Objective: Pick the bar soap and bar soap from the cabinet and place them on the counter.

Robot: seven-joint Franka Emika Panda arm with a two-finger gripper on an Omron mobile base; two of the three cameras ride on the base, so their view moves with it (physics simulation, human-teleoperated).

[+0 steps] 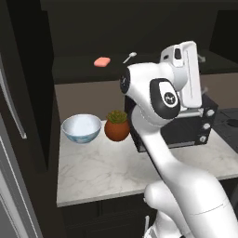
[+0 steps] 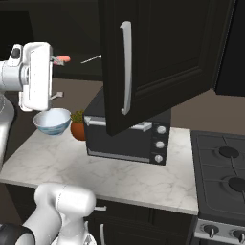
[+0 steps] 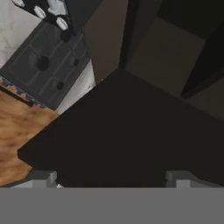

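Note:
A salmon-pink bar soap [image 1: 102, 61] lies flat on the dark shelf of the open cabinet [image 1: 83, 69], with a small silver spoon [image 1: 130, 56] to its right. In the right base view the bar soap [image 2: 63, 59] peeks out just past my hand. My gripper [image 2: 56, 77] is held up at shelf height, to the right of the soap and apart from it. It is open, and its fingertips [image 3: 43, 177] stand wide apart with nothing between them. The marble counter [image 1: 107, 172] lies below.
The cabinet door [image 2: 153, 62] with its silver handle [image 2: 126, 67] hangs open over a black toaster oven [image 2: 127, 139]. A pale blue bowl [image 1: 81, 128] and a potted plant [image 1: 116, 125] stand on the counter's back left. A stove [image 2: 225, 167] lies to the right.

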